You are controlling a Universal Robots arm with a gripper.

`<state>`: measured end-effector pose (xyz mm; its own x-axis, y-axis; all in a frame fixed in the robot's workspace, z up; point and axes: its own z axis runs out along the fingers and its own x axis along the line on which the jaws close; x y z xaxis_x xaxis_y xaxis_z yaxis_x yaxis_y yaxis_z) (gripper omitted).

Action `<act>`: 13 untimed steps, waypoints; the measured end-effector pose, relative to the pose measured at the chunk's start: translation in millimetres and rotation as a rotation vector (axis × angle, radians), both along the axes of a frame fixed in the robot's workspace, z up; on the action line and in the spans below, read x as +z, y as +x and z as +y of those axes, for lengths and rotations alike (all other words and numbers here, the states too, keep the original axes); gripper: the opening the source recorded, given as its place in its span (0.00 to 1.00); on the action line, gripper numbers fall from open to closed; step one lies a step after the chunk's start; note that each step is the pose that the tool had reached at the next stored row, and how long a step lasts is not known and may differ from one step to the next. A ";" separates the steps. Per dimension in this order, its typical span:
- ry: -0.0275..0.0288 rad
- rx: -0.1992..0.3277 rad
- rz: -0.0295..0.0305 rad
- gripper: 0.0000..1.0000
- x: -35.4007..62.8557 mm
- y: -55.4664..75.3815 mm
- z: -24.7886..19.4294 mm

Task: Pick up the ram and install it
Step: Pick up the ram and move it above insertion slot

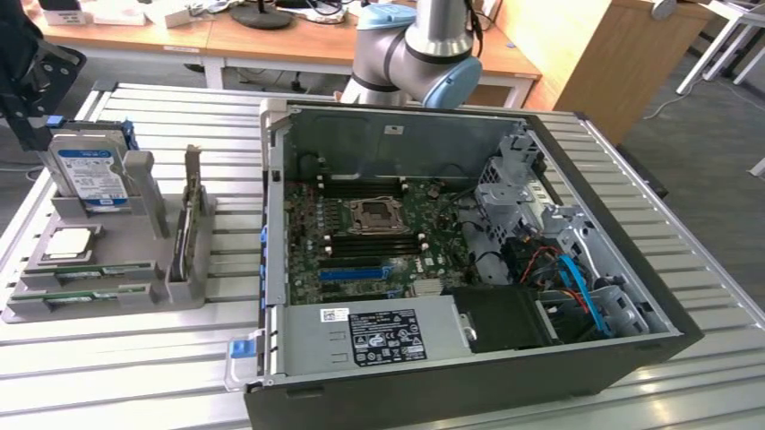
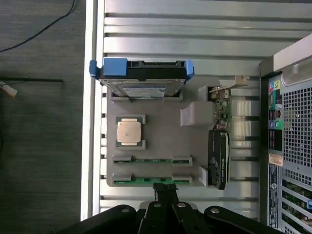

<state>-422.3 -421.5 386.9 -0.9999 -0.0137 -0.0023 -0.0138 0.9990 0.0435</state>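
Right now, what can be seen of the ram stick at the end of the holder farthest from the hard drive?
The ram is a slim green circuit-board strip seen edge-on, apparently standing on its long edge in the gray holder, each end seated in a gray bracket. It lies parallel to a second stick beside it, with a gap between them. The shut gripper hangs over its middle; whether they touch cannot be told.

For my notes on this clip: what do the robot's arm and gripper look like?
The arm is a silver-grey metal tube with rounded grey joint housings closed by light blue caps. The gripper is matt black: a broad, lobed body dotted with small round grey screw heads, narrowing to slim black fingers.
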 end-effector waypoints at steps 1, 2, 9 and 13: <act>0.0000 0.018 0.0001 0.11 0.0 0.0 0.0; 0.0000 0.036 0.0002 0.11 0.0 0.0 0.0; -0.0001 0.163 0.0007 0.11 -0.2 0.0 0.0; -0.0001 0.235 0.0010 0.11 -0.3 0.0 0.0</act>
<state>-422.3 -421.5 386.7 -0.9692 -0.2464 -0.0013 -0.2462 0.9682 0.0435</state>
